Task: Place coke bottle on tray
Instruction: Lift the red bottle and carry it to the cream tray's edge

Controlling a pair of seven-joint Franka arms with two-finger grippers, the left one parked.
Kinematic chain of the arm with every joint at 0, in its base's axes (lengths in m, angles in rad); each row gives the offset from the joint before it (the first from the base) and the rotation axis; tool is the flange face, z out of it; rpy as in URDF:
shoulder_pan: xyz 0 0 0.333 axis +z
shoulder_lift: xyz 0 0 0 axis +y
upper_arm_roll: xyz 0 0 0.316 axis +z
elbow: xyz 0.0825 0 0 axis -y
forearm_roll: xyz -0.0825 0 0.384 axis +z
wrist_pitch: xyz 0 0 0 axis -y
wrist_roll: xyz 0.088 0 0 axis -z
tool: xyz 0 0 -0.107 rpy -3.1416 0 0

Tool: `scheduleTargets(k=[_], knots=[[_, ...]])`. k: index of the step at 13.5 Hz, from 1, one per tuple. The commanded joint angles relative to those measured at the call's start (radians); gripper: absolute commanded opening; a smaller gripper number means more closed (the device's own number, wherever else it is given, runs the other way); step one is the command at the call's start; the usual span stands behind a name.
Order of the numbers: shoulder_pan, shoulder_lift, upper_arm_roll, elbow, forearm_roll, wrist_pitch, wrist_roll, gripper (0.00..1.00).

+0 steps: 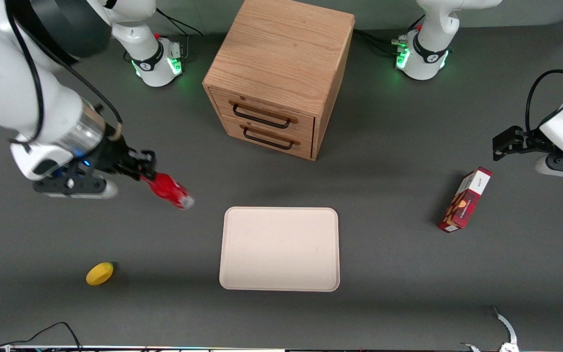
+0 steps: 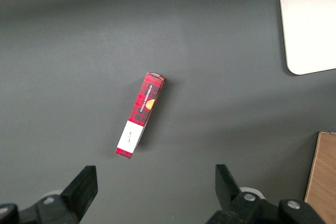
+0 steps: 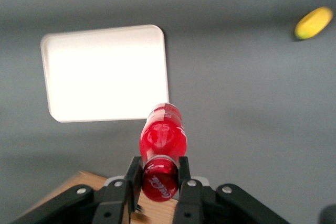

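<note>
Left of frame centre in the front view, the gripper (image 1: 145, 168) clamps the tilted coke bottle (image 1: 170, 190) at its cap end, above the table near the tray (image 1: 280, 248).

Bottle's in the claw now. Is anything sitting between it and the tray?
Nothing visible. The claw holds the coke bottle above bare table beside the tray. The lemon lies nearer the front camera, off that path.
</note>
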Motion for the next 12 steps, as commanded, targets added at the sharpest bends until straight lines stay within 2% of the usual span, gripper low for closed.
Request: scheduleTargets(k=[1,6,12], knots=[[0.078,0.190,0.016,0.144,-0.090,0.098,0.186,0.00],[0.122,0.388,0.044,0.139,-0.309,0.325,0.362,0.00],[0.136,0.485,0.045,0.119,-0.456,0.432,0.430,0.00]])
